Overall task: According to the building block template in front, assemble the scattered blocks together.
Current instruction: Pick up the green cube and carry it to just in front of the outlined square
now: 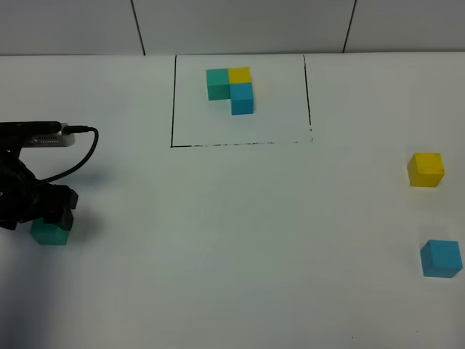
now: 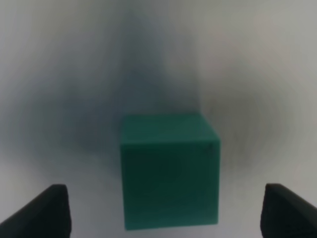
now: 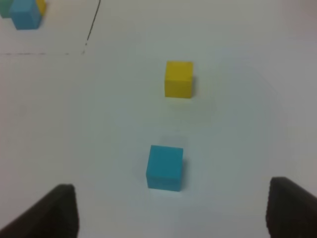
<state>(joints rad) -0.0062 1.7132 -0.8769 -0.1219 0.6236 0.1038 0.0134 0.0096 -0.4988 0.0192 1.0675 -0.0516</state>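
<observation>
Left pincer (image 2: pixel 164 212): spread, straddling teal-green cube (image 2: pixel 168 168), left edge of desk (image 1: pixel 218 291).
Right pincer (image 3: pixel 178 210): spread, empty.
Yellow cube (image 3: pixel 179 79), blue cube (image 3: pixel 165 167): right edge, apart.

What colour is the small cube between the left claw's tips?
Teal-green cube, clearest in the left wrist view.

The white surface (image 1: pixel 240 240) carries the building block template (image 1: pixel 240 98) toward its far edge: a thin black-lined rectangle framing teal-green, yellow and blue cubes joined in an L. Nearer, a loose teal-green cube (image 1: pixel 49 233) sits by the left edge. A loose yellow cube (image 1: pixel 426 169) and a sky-blue cube (image 1: pixel 441 259) sit by the right edge, near each other but apart.
</observation>
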